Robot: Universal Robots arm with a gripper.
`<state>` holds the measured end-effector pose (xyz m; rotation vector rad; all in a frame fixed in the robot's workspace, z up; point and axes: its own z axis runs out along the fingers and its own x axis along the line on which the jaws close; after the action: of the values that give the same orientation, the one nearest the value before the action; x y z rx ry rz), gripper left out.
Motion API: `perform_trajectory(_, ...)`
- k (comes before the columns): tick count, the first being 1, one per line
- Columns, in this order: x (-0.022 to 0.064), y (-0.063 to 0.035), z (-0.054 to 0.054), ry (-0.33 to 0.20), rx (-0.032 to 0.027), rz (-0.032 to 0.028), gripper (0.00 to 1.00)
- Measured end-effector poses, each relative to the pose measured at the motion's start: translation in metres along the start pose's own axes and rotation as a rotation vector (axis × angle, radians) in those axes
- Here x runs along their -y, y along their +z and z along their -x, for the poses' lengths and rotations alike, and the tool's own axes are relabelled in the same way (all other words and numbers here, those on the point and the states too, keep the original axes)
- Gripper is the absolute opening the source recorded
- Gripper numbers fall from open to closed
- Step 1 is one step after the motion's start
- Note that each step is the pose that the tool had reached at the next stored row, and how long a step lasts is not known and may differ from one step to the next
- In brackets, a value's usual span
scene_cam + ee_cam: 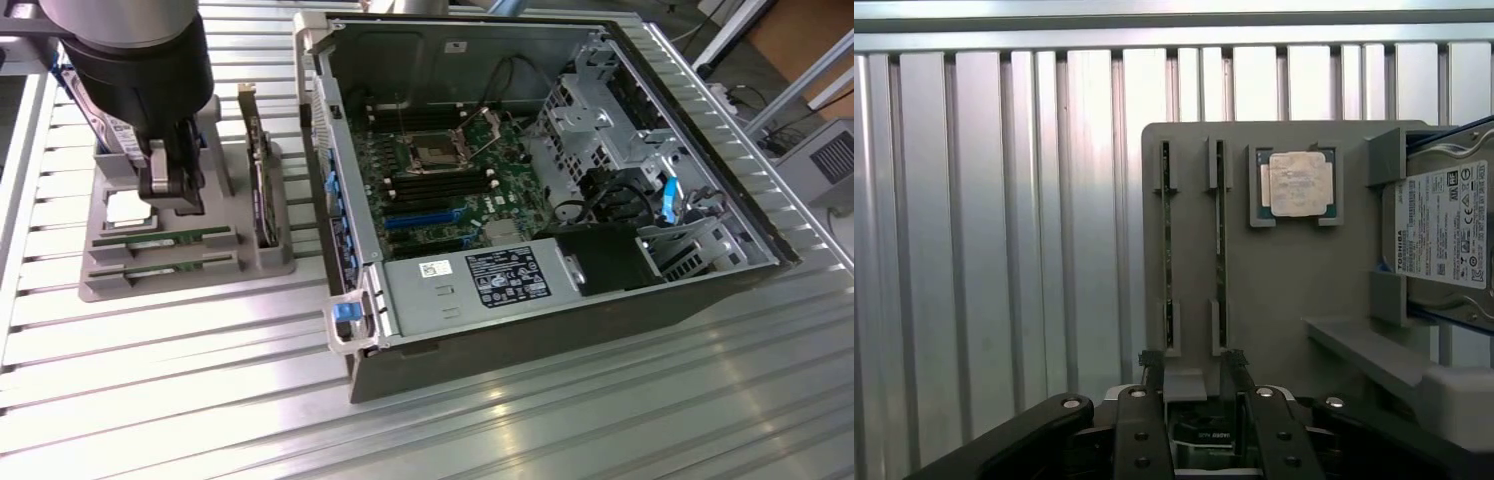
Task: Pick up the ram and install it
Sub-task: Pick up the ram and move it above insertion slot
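The open computer case stands well apart from the gripper. The grey tray lies below the gripper, whose fingers are partly open and hold nothing. One ram stick and a second ram stick stand on edge in tray slots, just ahead of the fingertips, untouched.

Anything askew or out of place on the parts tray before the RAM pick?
Nothing stands out. RAM sticks sit straight in the tray, CPU flat in its recess, open gripper over the tray.
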<state>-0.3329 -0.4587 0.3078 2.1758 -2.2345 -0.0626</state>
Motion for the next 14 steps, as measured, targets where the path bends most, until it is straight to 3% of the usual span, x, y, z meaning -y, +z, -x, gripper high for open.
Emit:
perform_trajectory(7,0.0001,0.0029,0.0,0.0,-0.0105,-0.0003,0.36)
perform_trajectory(14,0.0003,0.0057,-0.0001,0.001,-0.0166,-0.0005,0.36)
